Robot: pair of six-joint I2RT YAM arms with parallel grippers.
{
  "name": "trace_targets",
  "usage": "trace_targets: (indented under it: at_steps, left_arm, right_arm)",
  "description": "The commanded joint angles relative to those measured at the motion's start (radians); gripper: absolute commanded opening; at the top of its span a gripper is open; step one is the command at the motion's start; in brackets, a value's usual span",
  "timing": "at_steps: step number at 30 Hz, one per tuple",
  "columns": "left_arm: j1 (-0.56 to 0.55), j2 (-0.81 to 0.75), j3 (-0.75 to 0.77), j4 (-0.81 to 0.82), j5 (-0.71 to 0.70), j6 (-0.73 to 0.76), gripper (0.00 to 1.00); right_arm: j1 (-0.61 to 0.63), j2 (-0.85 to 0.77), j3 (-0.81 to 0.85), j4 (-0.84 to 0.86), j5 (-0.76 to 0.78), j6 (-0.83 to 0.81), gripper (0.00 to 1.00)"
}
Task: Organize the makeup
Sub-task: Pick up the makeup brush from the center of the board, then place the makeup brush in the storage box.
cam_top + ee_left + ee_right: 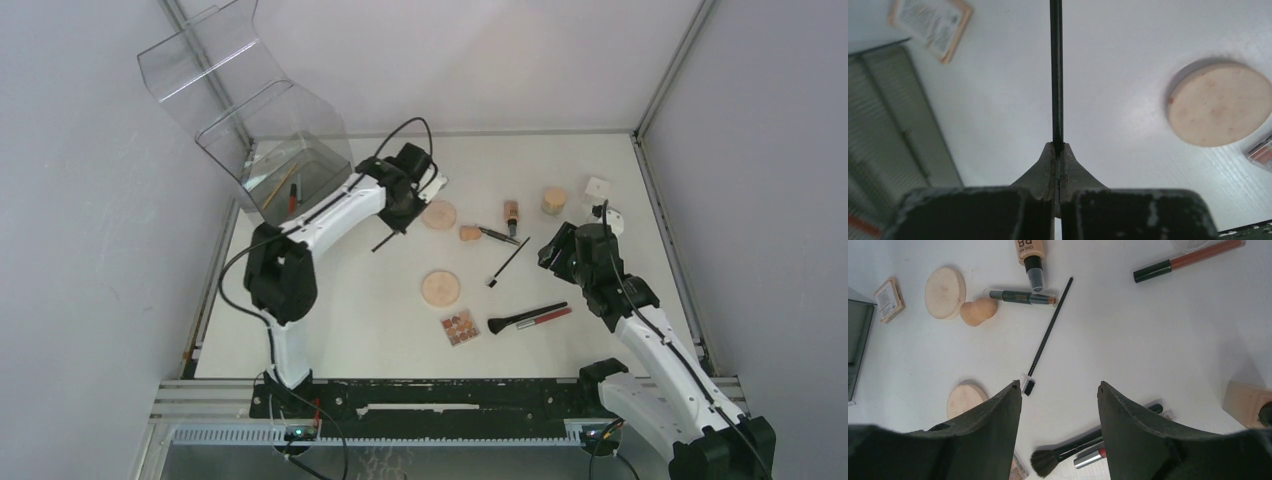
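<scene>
Left end effector (1056,150) is clamped fully shut on a thin black brush handle (1056,75), which sticks straight out past the fingertips. That's at the far left-centre of the white tabletop (340,330), just right of the clear acrylic tiered organizer (250,120). There are a couple of thin sticks inside the organizer, too small to ID.

Right end effector (1059,386) is wide open w/ nothing in it, hovering over the right side.

Rest of the makeup is loose in the middle:
- two round peach powder discs (438,214) (440,288), one far, one nearer
- beige egg-shaped sponge (470,233), just right of the far disc
- tan tube-shaped bottle (511,213)
- black-handled spoolie brush (1045,332)
- fluffy black brush (527,317) beside a red pencil (548,318)
- square palette (460,327), near-centre
</scene>
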Motion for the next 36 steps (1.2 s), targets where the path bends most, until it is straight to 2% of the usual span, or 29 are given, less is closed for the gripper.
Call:
trace_targets:
  at_steps: [1, 5, 14, 23, 27, 28, 30, 31, 33, 36]
  left_arm:
    - [0.043, -0.168, -0.039, -0.066, -0.087, 0.012, 0.0]
    - [0.089, -0.252, -0.067, -0.116, -0.156, -0.003, 0.0]
    - [0.263, -0.379, -0.13, -0.069, -0.38, 0.014, 0.0]
    - [0.321, -0.349, -0.079, 0.069, -0.576, 0.145, 0.0]
    - [0.351, -0.303, -0.066, 0.192, -0.64, 0.21, 0.01]
    - [0.358, -0.29, -0.064, 0.231, -0.662, 0.225, 0.06]
    - [0.372, -0.251, -0.047, 0.272, -0.673, 0.25, 0.47]
    - [0.376, -0.232, -0.032, 0.275, -0.684, 0.253, 0.6]
    - [0.377, -0.198, 0.001, 0.258, -0.716, 0.248, 0.7]
    - [0.376, -0.187, 0.057, 0.204, -0.711, 0.189, 0.71]
  right_arm:
    - [-0.004, 0.011, -0.002, 0.049, -0.005, -0.008, 0.65]
    - [-0.004, 0.017, -0.003, 0.052, -0.008, -0.008, 0.65]
    - [-0.004, 0.018, -0.002, 0.061, -0.015, -0.021, 0.65]
    - [-0.007, 0.011, -0.002, 0.064, -0.024, -0.018, 0.65]
    - [-0.007, 0.006, -0.001, 0.065, -0.025, -0.022, 0.65]
    - [-0.007, 0.004, -0.001, 0.065, -0.025, -0.023, 0.65]
    - [-0.007, -0.002, -0.001, 0.065, -0.024, -0.024, 0.65]
    - [-0.007, -0.004, -0.002, 0.062, -0.023, -0.025, 0.65]
    - [-0.007, -0.013, -0.002, 0.057, -0.02, -0.024, 0.65]
    - [-0.007, -0.023, -0.001, 0.048, -0.014, -0.02, 0.65]
